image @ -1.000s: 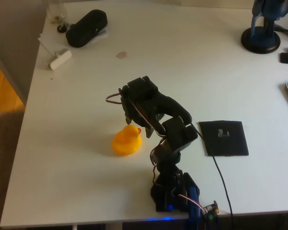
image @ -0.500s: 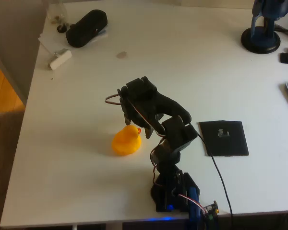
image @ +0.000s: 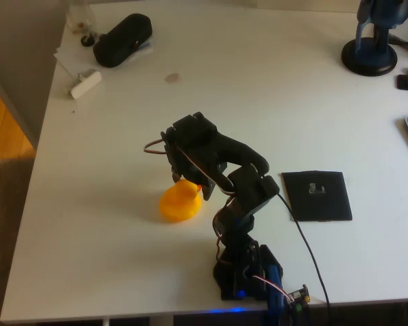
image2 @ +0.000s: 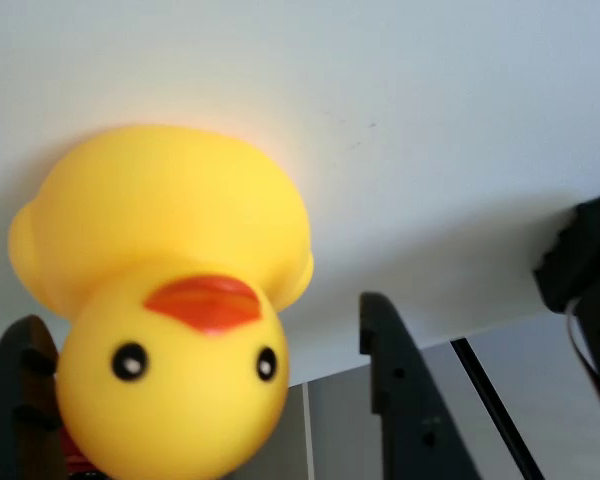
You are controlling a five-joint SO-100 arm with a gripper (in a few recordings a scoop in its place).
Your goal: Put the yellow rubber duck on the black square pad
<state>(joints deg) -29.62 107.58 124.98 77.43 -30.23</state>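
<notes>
- Wrist view: the gripper (image2: 205,400) is spread, one dark finger (image2: 400,400) at 5 o'clock of the picture and the other at 7 o'clock, with the duck's head between them. The left finger seems to touch the head or nearly so; the right one stands clear of it, so nothing is pinched yet.
- The duck (image2: 165,300) fills the left half of this view. Its face is turned to the camera, red-orange beak in the middle, two black eyes below it, body behind the head on the white table (image2: 430,130).
- Overhead view: the gripper (image: 183,173) hangs over the duck (image: 179,202), which sits on the table (image: 109,136) at about 11 o'clock from the arm's base and just beside the arm.
- The pad (image: 316,197) lies flat and bare at about 3 o'clock from the duck, well apart from it, on the far side of the arm.
- A dark pouch (image: 122,39) lies at the table's 11 o'clock corner, far from the work.
- Progress, as a judgement: the grasp is about to be made. Still left are closing on the duck, lifting it, carrying it across to the pad and setting it down.
- Compared with half a second ago, the gripper has come slightly leftward, now covering the duck's head from above. The duck and pad have not moved.
</notes>
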